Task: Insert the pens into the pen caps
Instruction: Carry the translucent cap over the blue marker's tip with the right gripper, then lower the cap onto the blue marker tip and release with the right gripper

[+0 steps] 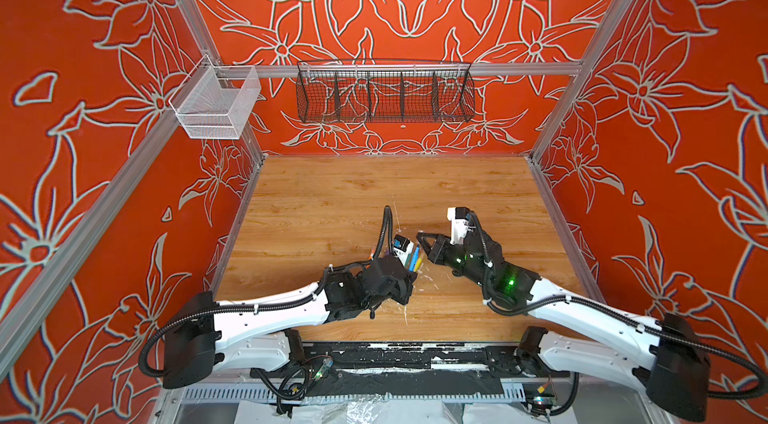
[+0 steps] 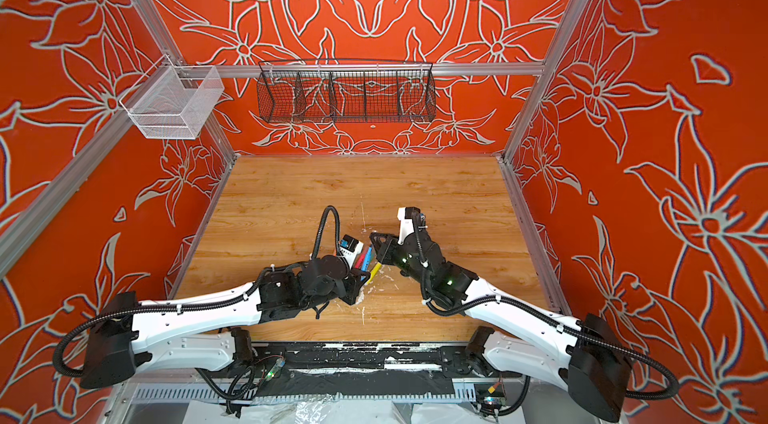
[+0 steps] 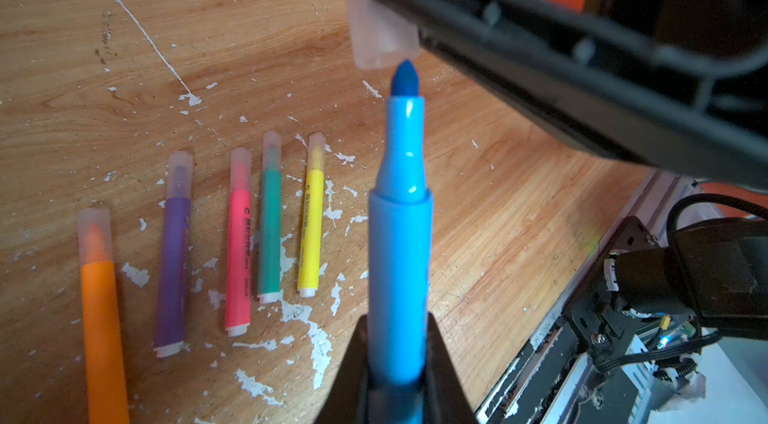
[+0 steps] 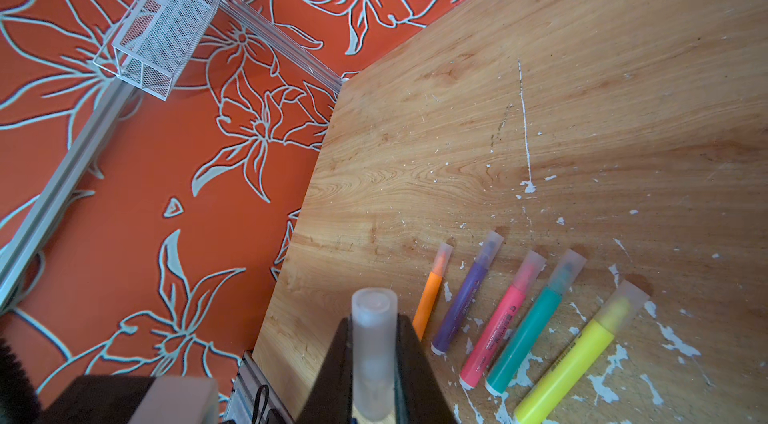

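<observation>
Plainly, this is the last capping. It happens above the wooden table (image 1: 374, 193), about midway between its side edges and somewhat nearer its front edge. The left claw (image 3: 398, 330) is closed tight on the barrel of the blue pen (image 3: 399, 243). The right claw (image 4: 373, 328) is closed tight across the sides of a clear cap (image 4: 373, 359).

To do it well, the pen and cap should be brought into one line before any push. In the left wrist view the blue tip sits just at the cap's mouth but toward one side of it, not centred. I would shift it sideways a little, then press straight along the barrel, gently, since the cap is smooth and may slip or tilt in the grip.

Below them, five pens (image 3: 239, 256) lie side by side on the table: orange, purple, pink, green and yellow. Each is capped and has a small white end. The blue pen is glossy, with a narrow neck and a darker tip. Its cap is frosted and nearly colourless.
</observation>
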